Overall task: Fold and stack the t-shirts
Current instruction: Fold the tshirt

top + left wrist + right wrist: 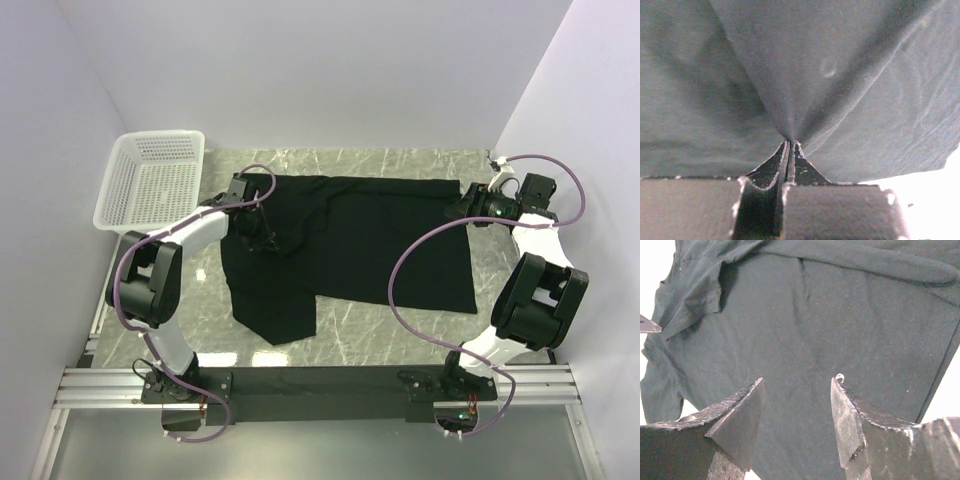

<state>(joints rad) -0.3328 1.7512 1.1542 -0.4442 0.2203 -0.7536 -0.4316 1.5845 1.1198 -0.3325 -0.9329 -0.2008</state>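
Showed left claw (pixel 790 143) clamped shut on a pinched-up fold of the black t-shirt (pixel 385 240), spread partly folded across the marble counter (pixel 385 338) near a white basket (pixel 160 136), and right claw (pixel 797 382) apart over its far right corner, gripping nothing.

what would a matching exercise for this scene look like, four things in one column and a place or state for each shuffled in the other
Things:
1. left gripper
2. right gripper
3. t-shirt
4. basket

Places or states:
a. white, at the far left corner of the table
b. jaws apart, holding nothing
c. black, lying across the table
d. shut on a pinch of the t-shirt

Pairs: 1-d, 2-b, 3-c, 4-a
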